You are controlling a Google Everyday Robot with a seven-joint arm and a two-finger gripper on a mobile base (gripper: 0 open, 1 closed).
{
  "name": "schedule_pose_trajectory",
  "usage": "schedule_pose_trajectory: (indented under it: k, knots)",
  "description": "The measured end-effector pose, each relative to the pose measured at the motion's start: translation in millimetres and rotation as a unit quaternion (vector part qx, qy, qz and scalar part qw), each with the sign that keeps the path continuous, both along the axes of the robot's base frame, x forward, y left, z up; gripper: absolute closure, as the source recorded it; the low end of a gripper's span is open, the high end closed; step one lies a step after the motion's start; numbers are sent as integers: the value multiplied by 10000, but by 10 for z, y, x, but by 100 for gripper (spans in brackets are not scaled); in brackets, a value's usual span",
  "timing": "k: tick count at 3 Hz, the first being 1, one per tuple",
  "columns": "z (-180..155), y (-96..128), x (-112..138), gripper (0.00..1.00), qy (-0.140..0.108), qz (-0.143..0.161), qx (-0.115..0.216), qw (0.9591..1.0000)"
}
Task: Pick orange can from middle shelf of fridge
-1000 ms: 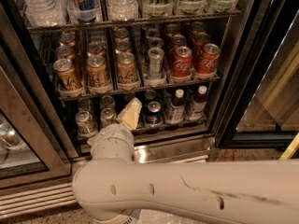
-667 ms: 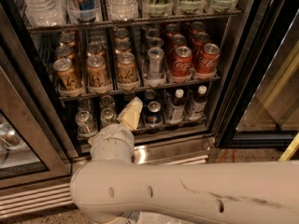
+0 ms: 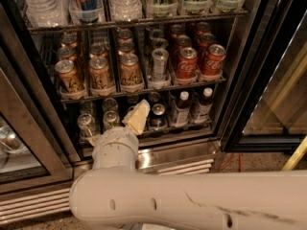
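The gripper [image 3: 137, 117] sits low in the open fridge [image 3: 163, 158], in front of the bottom rack and just under the front rail of the middle shelf [image 3: 144, 87]. Seen from behind as a pale wedge, it is fully open. It holds nothing that can be seen.

The nearest orange can [image 3: 130, 70] stands directly above the gripper, upright in its clear lane tray at the shelf's front edge. More orange cans [image 3: 99, 73] line up above and to the left. A slim silver can [image 3: 159, 63] is above and slightly right, with the red Coca-Cola cans [image 3: 187, 63] further right.

A silver-topped blue can [image 3: 157, 117] stands just right of the gripper, and small bottles [image 3: 181, 107] beyond it. The open doorway is bounded by the dark door frame [image 3: 249, 80] far right. The thick white arm [image 3: 192, 200] crosses below, outside the steel sill.
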State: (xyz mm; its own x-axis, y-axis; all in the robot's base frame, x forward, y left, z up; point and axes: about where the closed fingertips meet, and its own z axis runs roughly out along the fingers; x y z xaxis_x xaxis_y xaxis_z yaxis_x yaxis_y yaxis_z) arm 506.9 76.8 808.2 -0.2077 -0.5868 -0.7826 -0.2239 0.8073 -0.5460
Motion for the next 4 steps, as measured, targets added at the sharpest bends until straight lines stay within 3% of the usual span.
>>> schedule_pose_trajectory:
  k: [1, 2, 3, 4]
  knots:
    - [132, -207, -51, 0, 7, -829, 1058, 9909]
    - [159, -356, -112, 0, 100, -1534, 2135, 9648]
    - [173, -347, -119, 0, 68, -1616, 2439, 9562]
    - [190, -429, -122, 0, -18, -1753, 2376, 9554]
